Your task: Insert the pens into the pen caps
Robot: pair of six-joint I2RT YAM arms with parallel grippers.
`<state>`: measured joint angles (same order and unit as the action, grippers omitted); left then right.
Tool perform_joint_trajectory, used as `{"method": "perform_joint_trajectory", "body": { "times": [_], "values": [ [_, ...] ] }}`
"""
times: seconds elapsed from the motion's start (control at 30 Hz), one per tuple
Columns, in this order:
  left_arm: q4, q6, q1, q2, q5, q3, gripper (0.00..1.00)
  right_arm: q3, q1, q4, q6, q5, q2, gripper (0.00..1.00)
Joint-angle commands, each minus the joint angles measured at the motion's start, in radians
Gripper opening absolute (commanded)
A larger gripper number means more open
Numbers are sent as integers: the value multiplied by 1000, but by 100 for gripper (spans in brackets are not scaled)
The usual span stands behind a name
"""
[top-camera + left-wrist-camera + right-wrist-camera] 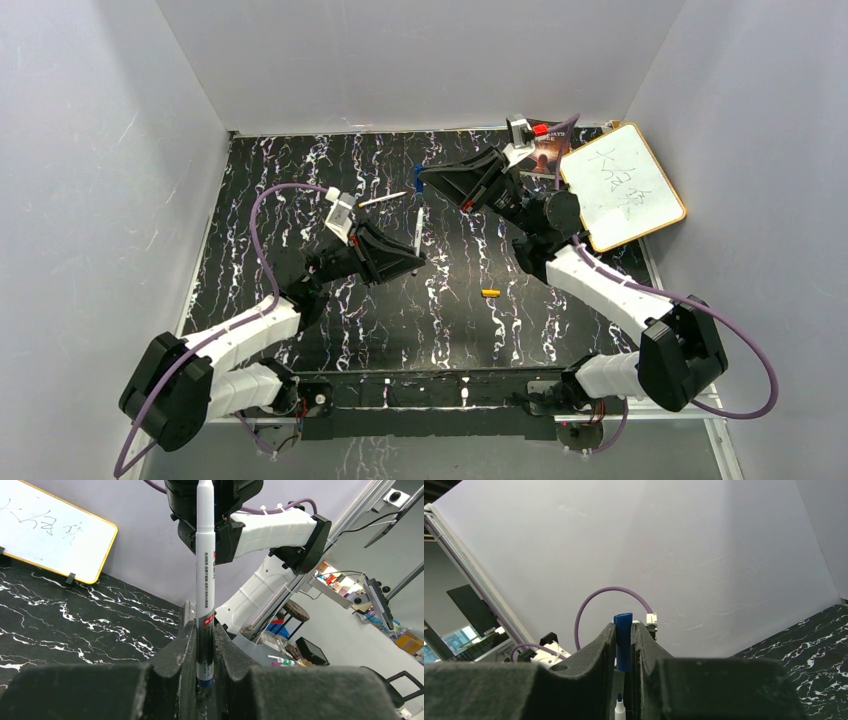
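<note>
A white pen [205, 570] is sticking straight out past the fingertips of the left end effector [204, 637], which is clamping narrowly on the pen's lower end. The blue cap [623, 617] is sitting pinched in the right end effector [624, 627]. A second pen [383, 199] is lying on the worktop [300, 170] near the right end effector, to its left. An orange cap [490, 293] is resting apart, to the right of the left end effector.

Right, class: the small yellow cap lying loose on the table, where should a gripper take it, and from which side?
Take the yellow cap across its middle, coming straight down from above. It lies flat on the table, its length running left to right in the top view, so the jaws close on its long sides. Nothing lies close beside it.
</note>
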<state>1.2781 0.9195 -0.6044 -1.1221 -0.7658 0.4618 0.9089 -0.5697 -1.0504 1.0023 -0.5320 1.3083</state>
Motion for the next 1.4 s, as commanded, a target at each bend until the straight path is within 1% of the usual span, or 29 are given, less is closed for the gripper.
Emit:
{"method": "perform_joint_trajectory", "body": {
  "times": [0.0, 0.4, 1.37],
  "values": [
    [1, -47, -3, 49, 14, 41, 0, 12, -10, -43, 3, -13, -50, 0],
    [-16, -54, -4, 64, 12, 50, 0, -10, -11, -4, -22, -10, -67, 0],
    [-41, -73, -3, 66, 10, 72, 0, -19, -20, -29, -7, -23, -38, 0]
  ]
}}
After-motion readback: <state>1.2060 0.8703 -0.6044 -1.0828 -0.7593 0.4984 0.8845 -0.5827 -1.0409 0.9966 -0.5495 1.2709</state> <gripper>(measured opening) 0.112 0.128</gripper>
